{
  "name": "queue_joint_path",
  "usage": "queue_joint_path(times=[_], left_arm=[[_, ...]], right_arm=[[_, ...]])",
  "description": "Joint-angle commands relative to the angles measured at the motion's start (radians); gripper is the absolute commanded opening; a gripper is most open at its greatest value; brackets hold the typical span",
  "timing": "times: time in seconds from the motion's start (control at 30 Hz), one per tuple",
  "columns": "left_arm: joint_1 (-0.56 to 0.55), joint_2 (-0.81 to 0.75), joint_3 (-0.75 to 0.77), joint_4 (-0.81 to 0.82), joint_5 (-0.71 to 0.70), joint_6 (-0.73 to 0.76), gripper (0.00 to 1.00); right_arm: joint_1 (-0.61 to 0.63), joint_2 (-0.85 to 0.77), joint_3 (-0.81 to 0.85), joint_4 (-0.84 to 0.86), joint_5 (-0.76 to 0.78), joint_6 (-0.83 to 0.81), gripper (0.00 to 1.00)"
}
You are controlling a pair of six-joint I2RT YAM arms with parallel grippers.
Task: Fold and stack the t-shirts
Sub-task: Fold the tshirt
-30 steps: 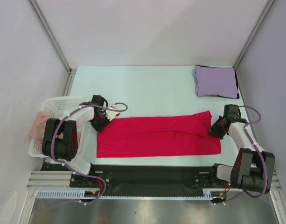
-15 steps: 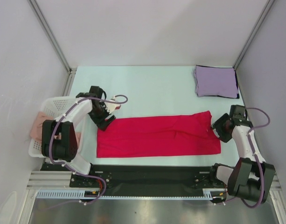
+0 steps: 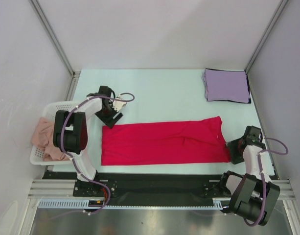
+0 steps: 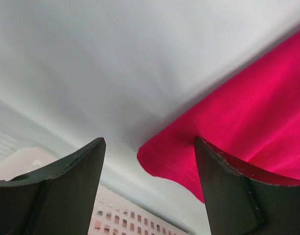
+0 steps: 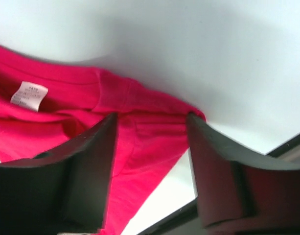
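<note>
The crimson-red t-shirt [image 3: 164, 143] lies on the table folded into a long flat strip running left to right. Its white neck label [image 5: 29, 94] shows in the right wrist view. My left gripper [image 3: 112, 117] hovers open just beyond the strip's far left corner [image 4: 157, 164], holding nothing. At the strip's near right end my right gripper [image 3: 233, 148] is open, with the red cloth [image 5: 150, 142] lying loose past its fingers. The lavender t-shirt [image 3: 226, 85] rests as a folded square at the back right corner.
A white mesh basket [image 3: 57, 105] with pink cloth [image 3: 42, 133] in it stands on the table's left edge, close to the left arm; its mesh [image 4: 135, 218] shows in the left wrist view. The black front rail [image 3: 154, 178] runs along the near edge.
Both grippers have opened and let go of the red shirt's ends. The left one drew back a little toward the far side. The right one pulled away toward the near right.
</note>
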Motion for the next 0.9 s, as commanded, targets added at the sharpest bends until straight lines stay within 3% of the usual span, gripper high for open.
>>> queue_joint_path(times=[0.0,0.07,0.1,0.13,0.23,0.33,0.53,0.7,0.87], left_arm=[[0.003,0.007,-0.028,0.06,-0.036,-0.016,0.78],[-0.002,0.0,-0.071,0.046,0.015,0.007,0.74],[-0.002,-0.01,-0.107,0.04,0.058,0.022,0.7],[-0.003,-0.023,-0.129,0.035,0.076,0.03,0.56],[-0.003,-0.051,-0.201,0.011,0.139,0.057,0.29],[-0.003,-0.063,-0.267,0.009,0.178,0.067,0.0],[-0.003,-0.131,-0.365,-0.058,0.193,0.133,0.0],[-0.003,-0.23,-0.397,-0.19,0.333,0.258,0.0],[-0.009,-0.255,-0.41,-0.273,0.379,0.301,0.0]], right_arm=[[-0.006,0.048,-0.016,0.091,-0.023,0.031,0.59],[-0.006,0.073,-0.031,0.126,-0.031,0.023,0.51],[-0.006,0.091,-0.037,0.141,-0.035,0.02,0.38],[-0.006,0.102,-0.039,0.158,-0.035,0.017,0.32],[-0.005,0.154,-0.039,0.258,-0.048,-0.003,0.08],[0.014,0.259,0.01,0.338,-0.075,-0.04,0.0],[0.19,0.451,0.205,0.47,-0.045,-0.096,0.0],[0.336,0.677,0.421,0.49,-0.017,-0.132,0.0],[0.419,0.875,0.701,0.459,-0.017,-0.17,0.0]])
